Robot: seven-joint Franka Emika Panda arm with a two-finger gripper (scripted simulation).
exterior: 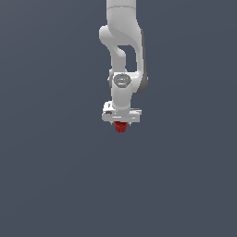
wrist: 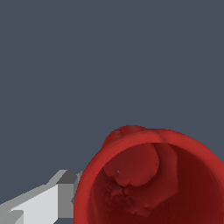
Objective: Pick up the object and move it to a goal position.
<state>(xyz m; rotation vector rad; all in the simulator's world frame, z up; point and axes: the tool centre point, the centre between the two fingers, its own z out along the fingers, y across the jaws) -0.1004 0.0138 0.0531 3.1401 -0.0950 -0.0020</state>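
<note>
in the exterior view the white franka arm hangs straight down from the top of the picture against a plain slate-grey ground, and its white gripper point(exterior: 121, 121) ends in a broad crossbar with the small bright red cup-like object point(exterior: 121, 127) poking out just beneath it, right on the crossbar's midline. the object looks tapered and ribbed, far narrower than the crossbar, and its upper part is hidden up between the jaws, so they seem clenched on it; the fingers themselves are too small to make out here. no shadow or desk edge shows under the object, so i cannot tell whether it is lifted or resting on the grey surface, and no goal marker appears anywhere. in the wrist view the object point(wrist: 148, 179) fills the corner nearest the camera as a wide, thick-rimmed red mouth with a lumpy, uneven inside, seen almost straight down its opening, and one pale grey finger point(wrist: 39, 203) lies touching its outer wall; the other finger is out of sight. judging from this, the grasp appears made, and what is left is carrying the object to the goal, which neither view shows.
</note>
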